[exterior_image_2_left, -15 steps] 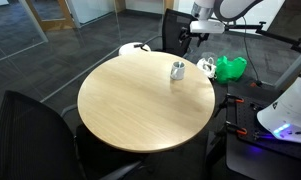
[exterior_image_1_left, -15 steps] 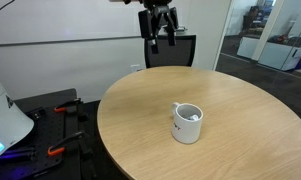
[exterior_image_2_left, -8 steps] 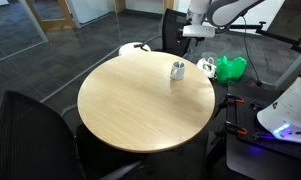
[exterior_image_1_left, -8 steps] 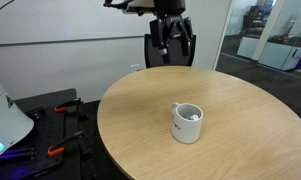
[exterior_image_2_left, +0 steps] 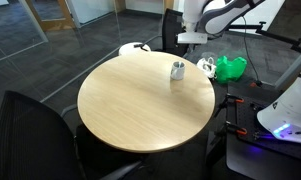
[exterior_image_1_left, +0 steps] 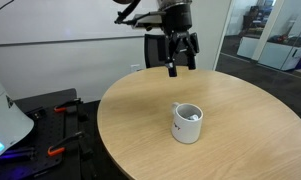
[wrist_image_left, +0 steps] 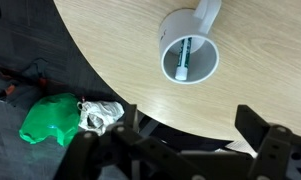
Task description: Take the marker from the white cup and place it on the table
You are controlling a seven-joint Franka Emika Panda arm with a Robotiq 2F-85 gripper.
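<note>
On the large round bench with a smooth light-brown wood top (exterior_image_1_left: 225,105) (exterior_image_2_left: 130,105) (wrist_image_left: 110,35):

- One white ceramic cup with a side handle (exterior_image_1_left: 187,123) (exterior_image_2_left: 177,70) (wrist_image_left: 189,57). It stands upright, near the bench edge in the wrist view. A small dark-red mark shows on its side in an exterior view.
- One short thin marker, white with dark-green colouring (wrist_image_left: 185,56). It lies inside the white cup, leaning against the inner wall, with no part reaching past the rim in the wrist view. Its white end can be seen inside the cup in an exterior view.

Above the bench:

- One dark two-fingered pincer on the arm (exterior_image_1_left: 181,64) (exterior_image_2_left: 187,40) (wrist_image_left: 187,128). It is held in the air well above the bench top, near the bench edge, and apart from the cup. The fingers are spread wide and hold nothing. In the wrist view the cup mouth sits between and beyond the two fingers.

On the dark floor beside the bench:

- One crumpled bright-green bag (wrist_image_left: 50,118) (exterior_image_2_left: 230,68).
- One white crumpled item (wrist_image_left: 98,115), touching the green bag.
</note>
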